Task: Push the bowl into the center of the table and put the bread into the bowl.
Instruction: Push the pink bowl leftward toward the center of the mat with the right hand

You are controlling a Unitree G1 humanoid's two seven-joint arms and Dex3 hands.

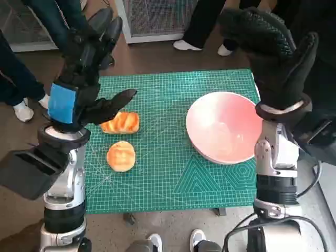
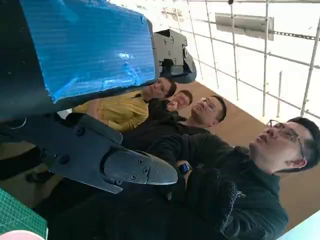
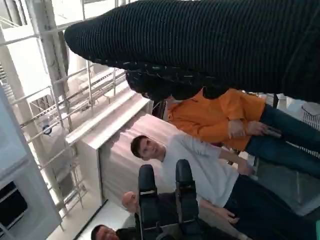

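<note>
bowl: pink, upright, on the green cutting mat, right part of the worktop, its rim at the mat's right edge; nothing visible inside
bread: golden ridged piece, on the mat's left part, well apart from the bowl
second bread: round bun, just beside and nearer the robot than the ridged piece, not touching it
left hand: raised above the worktop's left side, blue-taped back up, fingers spread apart, holding nothing; one black finger reaches out over the ridged bread, contact can't be told
right hand: black knitted glove, raised above the bowl's far right rim, fingers apart, empty; not touching the bowl
left wrist view: taped back and black fingers against standing people; corner of mat and bowl rim at the edge
right wrist view: glove band, people behind, the left hand's fingers also showing
surroundings: people's legs and shoes round the worktop, floor brown
</note>
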